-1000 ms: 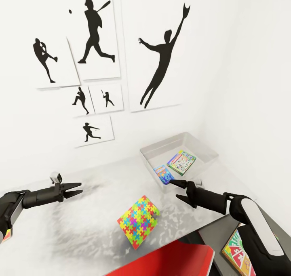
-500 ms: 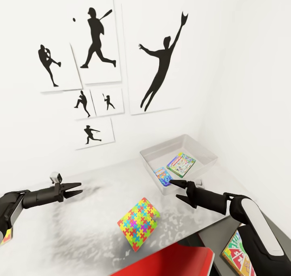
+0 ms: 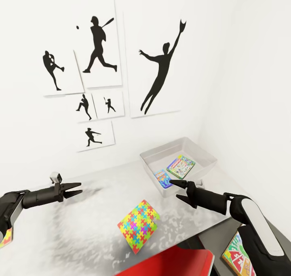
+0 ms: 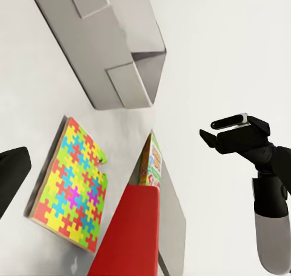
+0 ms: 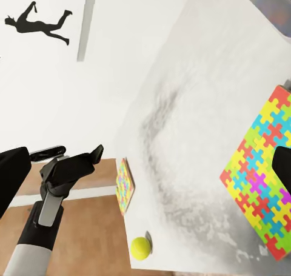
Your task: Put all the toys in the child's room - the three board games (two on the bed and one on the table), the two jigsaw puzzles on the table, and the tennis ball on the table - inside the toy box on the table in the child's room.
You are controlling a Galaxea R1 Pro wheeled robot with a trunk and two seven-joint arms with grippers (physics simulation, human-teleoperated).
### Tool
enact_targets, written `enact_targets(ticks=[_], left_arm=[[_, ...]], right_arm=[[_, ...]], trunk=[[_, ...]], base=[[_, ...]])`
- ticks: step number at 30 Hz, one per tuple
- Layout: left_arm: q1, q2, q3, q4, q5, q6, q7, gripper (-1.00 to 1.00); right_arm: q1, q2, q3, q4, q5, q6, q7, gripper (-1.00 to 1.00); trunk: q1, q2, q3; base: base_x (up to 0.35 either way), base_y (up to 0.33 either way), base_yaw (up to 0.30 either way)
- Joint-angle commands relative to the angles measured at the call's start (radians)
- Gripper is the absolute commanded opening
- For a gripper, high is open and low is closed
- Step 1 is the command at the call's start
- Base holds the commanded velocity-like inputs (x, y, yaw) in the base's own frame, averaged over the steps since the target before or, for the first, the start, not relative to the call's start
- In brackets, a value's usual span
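The grey toy box stands at the table's far right corner with a green-edged board game and a blue flat box inside. A jigsaw puzzle box lies on the table near its front edge, also seen as the puzzle and the puzzle. The tennis ball rests near a table corner. My right gripper hovers open just in front of the toy box. My left gripper hangs open over the table's left side. Both hold nothing.
A red object sits below the table's front edge. Another board game lies lower down at the right. A second jigsaw puzzle lies flat at the table's left side. Silhouette posters hang on the white wall behind.
The whole head view has shifted a little, so the camera moved. Both arms and the toys keep their places.
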State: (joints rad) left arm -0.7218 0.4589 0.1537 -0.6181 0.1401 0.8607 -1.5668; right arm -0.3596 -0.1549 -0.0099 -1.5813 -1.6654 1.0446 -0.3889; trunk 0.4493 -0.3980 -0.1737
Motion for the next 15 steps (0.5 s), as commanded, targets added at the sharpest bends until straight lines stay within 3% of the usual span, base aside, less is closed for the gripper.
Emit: enact_targets(ticks=[1, 15], left_arm=[[-0.001, 0.000, 0.000, 0.000, -0.001, 0.011, -0.004, 1.00], [-0.001, 0.000, 0.000, 0.000, -0.001, 0.011, -0.004, 1.00]], right_arm=[[-0.001, 0.000, -0.001, -0.001, -0.010, 0.003, -0.010, 1.00], [-0.001, 0.000, -0.001, -0.001, -0.010, 0.003, -0.011, 1.00]], trunk=[[0.001, -0.002, 0.000], [0.001, -0.002, 0.023]], base=[[0.000, 0.000, 0.000], [-0.068, 0.000, 0.000]])
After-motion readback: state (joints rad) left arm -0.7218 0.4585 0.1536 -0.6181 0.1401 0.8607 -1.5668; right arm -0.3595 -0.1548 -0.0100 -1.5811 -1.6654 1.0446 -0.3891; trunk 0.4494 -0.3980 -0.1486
